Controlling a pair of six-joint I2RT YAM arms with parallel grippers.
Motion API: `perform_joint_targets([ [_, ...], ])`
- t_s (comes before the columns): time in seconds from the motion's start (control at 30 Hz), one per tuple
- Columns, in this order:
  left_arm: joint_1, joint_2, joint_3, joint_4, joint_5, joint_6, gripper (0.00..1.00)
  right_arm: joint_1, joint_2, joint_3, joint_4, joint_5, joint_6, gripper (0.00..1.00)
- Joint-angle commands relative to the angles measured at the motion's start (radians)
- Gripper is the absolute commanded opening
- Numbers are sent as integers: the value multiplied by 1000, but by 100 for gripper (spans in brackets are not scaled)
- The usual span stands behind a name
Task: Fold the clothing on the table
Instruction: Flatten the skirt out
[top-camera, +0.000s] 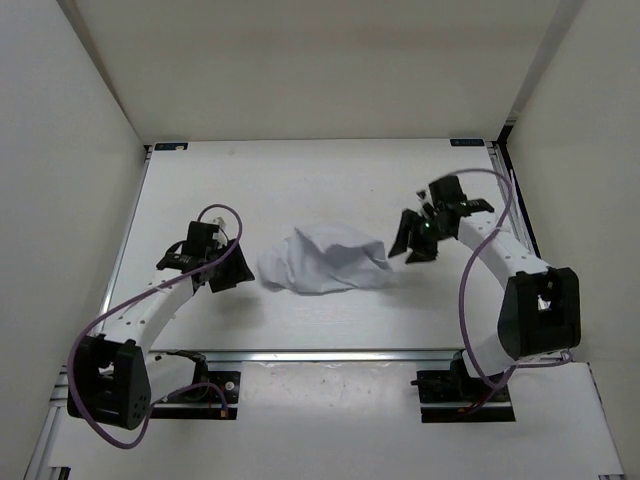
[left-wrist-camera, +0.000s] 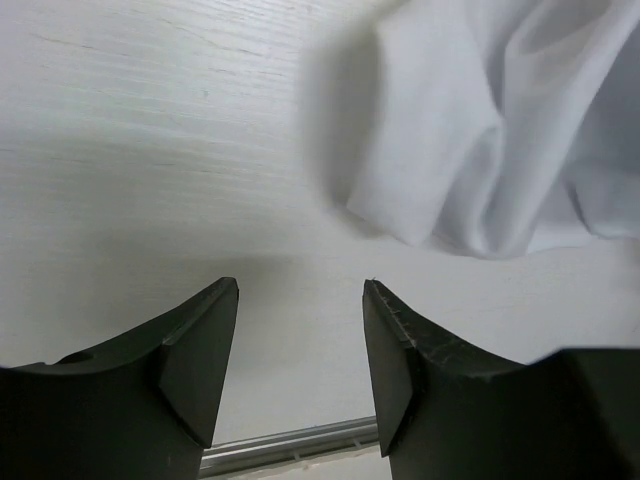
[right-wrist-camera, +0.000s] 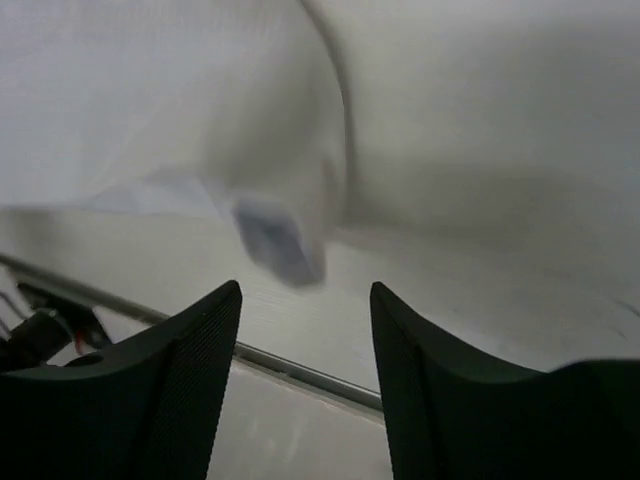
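The clothing (top-camera: 322, 260) lies crumpled on the bench (top-camera: 300, 180), between the two sets of fingers. The left fingers (top-camera: 228, 270) are spread and empty, near the clothing's left end but apart from it. The right fingers (top-camera: 413, 245) are also spread and hold nothing, just beside its right end. The clothing's long axis runs from one set to the other, with a folded corner pointing toward the right fingers.

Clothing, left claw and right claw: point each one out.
clothing (top-camera: 325, 262), top external view, middle of the crumpled heap.
left claw (left-wrist-camera: 300, 292), left wrist view, midway between its fingertips.
right claw (right-wrist-camera: 305, 292), right wrist view, midway between its fingertips.
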Motion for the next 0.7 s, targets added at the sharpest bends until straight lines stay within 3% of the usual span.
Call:
perform_joint_targets([
  [0.0,16,-36,-8,10,16,21,63,-100,-124,-136,41,137,127,61],
  [0.07,12,-17,7,14,19,32,63,-100,-148,-139,90,189,93,65],
  [0.2,-33,15,45,22,16,9,63,62,-176,-110,115,312,-34,69],
  [0.33,-63,50,88,39,21,1,63,173,-83,-90,66,383,-66,68],
  [0.5,-119,118,185,27,8,12,59,222,-20,-110,136,420,-138,67],
  [0.67,-140,145,233,33,30,12,57,237,45,-53,100,524,-182,65],
])
